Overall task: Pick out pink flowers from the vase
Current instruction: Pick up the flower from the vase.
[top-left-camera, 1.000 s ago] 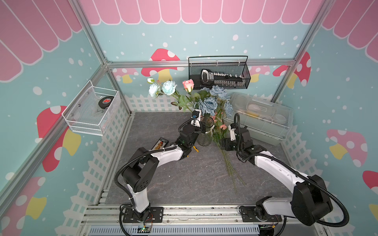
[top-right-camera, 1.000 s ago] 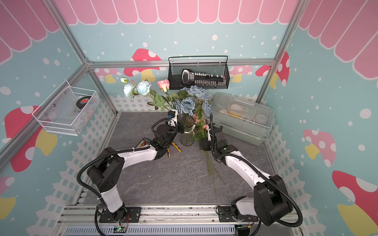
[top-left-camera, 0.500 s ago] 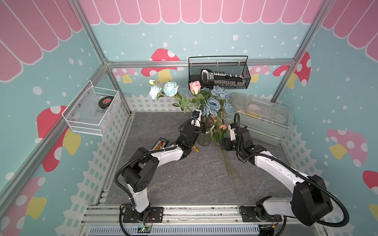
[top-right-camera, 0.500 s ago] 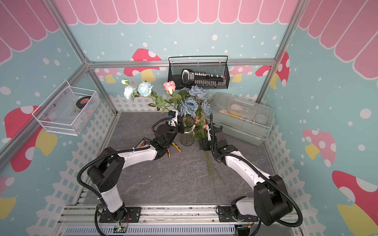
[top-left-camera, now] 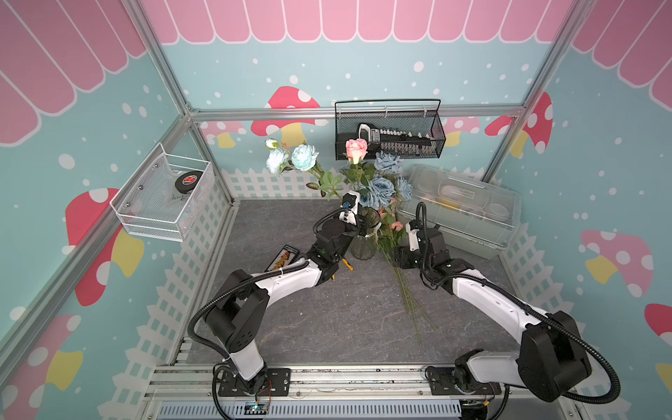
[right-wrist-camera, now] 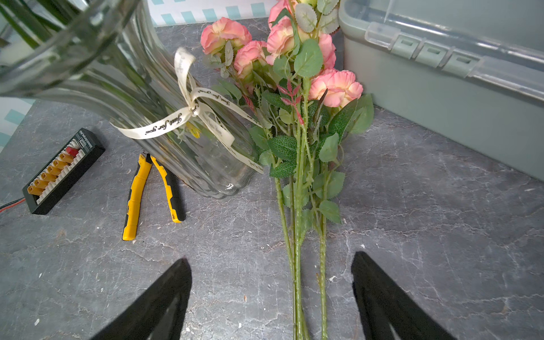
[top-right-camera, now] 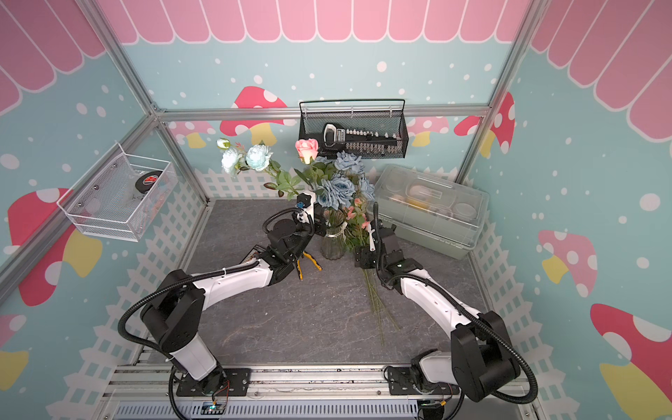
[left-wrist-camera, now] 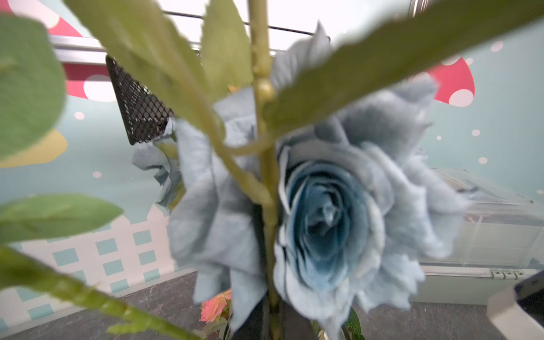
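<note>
Left pincer (top-left-camera: 360, 222) clenches the pink rose (top-left-camera: 356, 149) by its stem at the vase (top-left-camera: 363, 245) mouth; best lift straight up, so leaves clear the blue roses (top-left-camera: 380, 187). Right pincer (right-wrist-camera: 270, 257) hangs released over pink flowers (right-wrist-camera: 294, 59) lying on the desk (top-left-camera: 327, 320).

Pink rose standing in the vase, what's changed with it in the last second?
The left pincer closed on the stem of the pink rose, whose bloom swung toward the black mesh basket. The vase, the laid-out pink flowers and the open right pincer stayed put.
</note>
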